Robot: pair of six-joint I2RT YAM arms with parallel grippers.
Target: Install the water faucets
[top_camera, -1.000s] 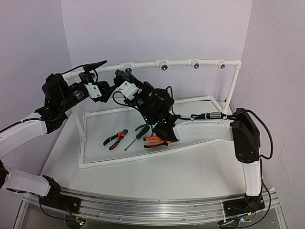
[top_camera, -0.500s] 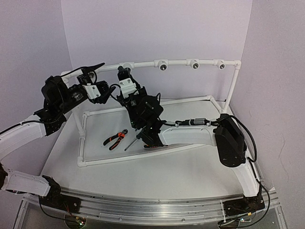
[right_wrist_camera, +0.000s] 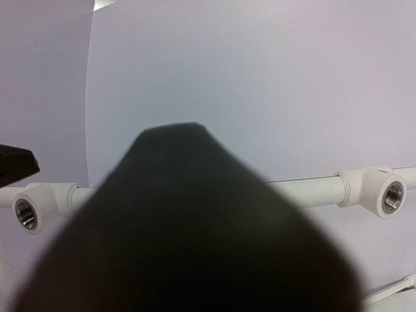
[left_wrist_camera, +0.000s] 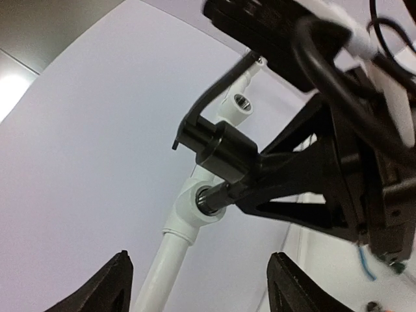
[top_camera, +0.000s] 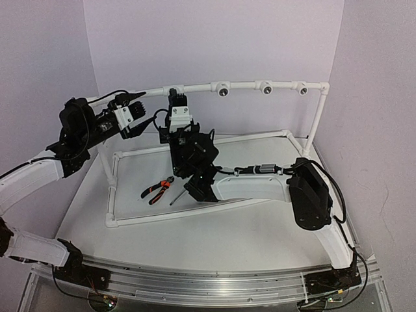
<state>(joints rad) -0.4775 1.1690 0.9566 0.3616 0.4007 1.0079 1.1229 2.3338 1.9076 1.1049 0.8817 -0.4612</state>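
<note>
Lavender walls behind a white table (top_camera: 214, 240), where two robot arms meet at the left end of a white pipe frame (top_camera: 260, 84) to fit a black tap (left_wrist_camera: 224, 156).

Seen from the left wrist, the right gripper (left_wrist_camera: 257, 182) comes in from 3 o'clock, its jaws pressed together on the tap. The tap's long axis runs roughly from 10 to 4 o'clock, with the lever handle rising toward 1 o'clock. Its lower end sits at the socket of a white tee fitting (left_wrist_camera: 192, 211); whether it is threaded in, I cannot tell. The left gripper (left_wrist_camera: 203, 286) is the nearer free hand, with the tap at its 12 o'clock. Its jaws are spread, holding and touching nothing. Orange-handled pliers (top_camera: 156, 190) lie on the table.
</note>
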